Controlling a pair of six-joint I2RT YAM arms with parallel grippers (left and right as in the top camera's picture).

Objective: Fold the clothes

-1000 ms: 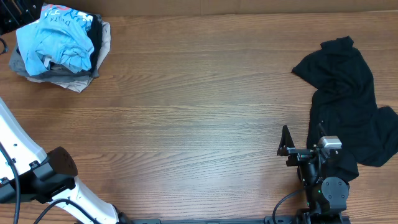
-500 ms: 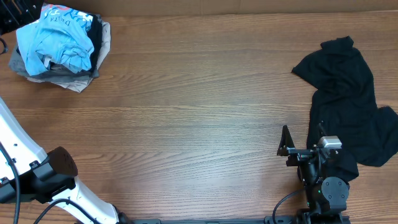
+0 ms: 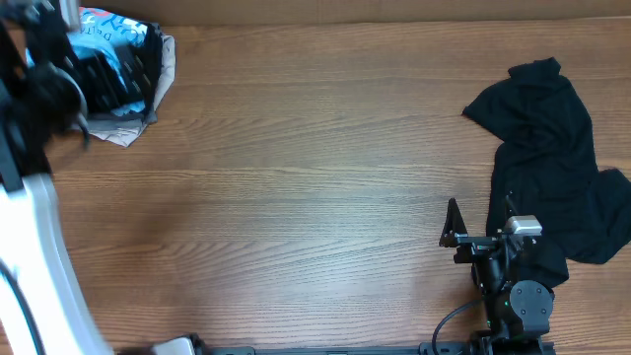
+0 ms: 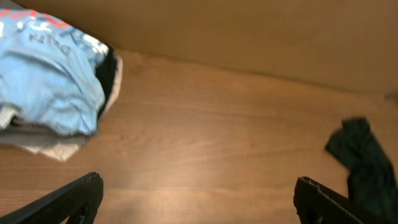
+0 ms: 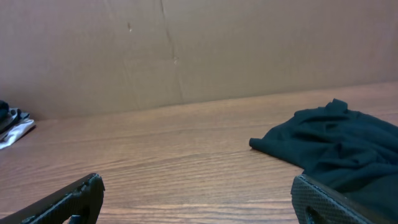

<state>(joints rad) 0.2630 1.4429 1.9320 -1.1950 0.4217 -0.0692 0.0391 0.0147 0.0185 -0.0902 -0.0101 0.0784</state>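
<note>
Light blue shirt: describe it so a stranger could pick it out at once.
On the brown wooden table, look to the far left corner, where a heap of clothes lies. The crumpled light blue shirt sits on top of it. It alone is blue with printed lettering; the pieces under it are pale and dark, and the black garment lies apart on the right.

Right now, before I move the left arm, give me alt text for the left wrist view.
The left gripper hangs open and empty above the wooden table. A clothes pile topped by a light blue shirt lies at upper left, a crumpled dark garment sits at the right edge, and a brown wall runs behind.
</note>
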